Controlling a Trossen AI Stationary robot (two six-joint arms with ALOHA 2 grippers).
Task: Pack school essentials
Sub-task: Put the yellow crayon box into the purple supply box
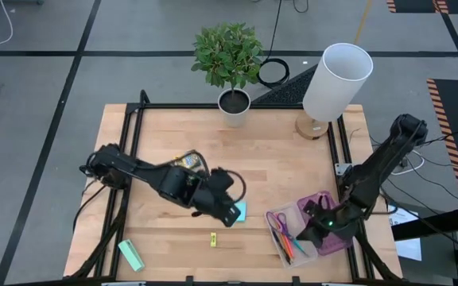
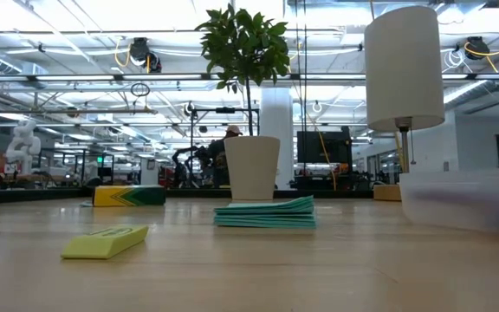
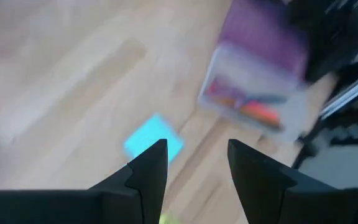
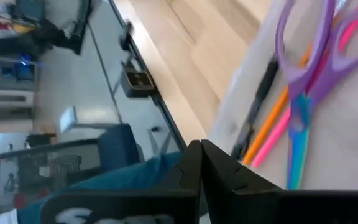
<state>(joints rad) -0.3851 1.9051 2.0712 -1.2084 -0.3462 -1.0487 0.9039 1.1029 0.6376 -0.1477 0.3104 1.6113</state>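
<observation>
Sticky-note pad [image 1: 239, 211] on table just beyond open left tool [image 1: 230, 213]

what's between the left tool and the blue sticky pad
Nothing visible. The left tool hangs open just above the sticky pad, with only bare table around the pad. From there to the pouch at the right edge, the wood also looks clear; the yellow piece lies off that line.

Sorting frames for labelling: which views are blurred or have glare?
Left wrist view: motion-blurred, the sticky pad and the case smeared. Right wrist view: softly blurred around the scissors. Low view: bright ceiling lights glare, near table soft. High view: sharp, evenly lit.
</observation>
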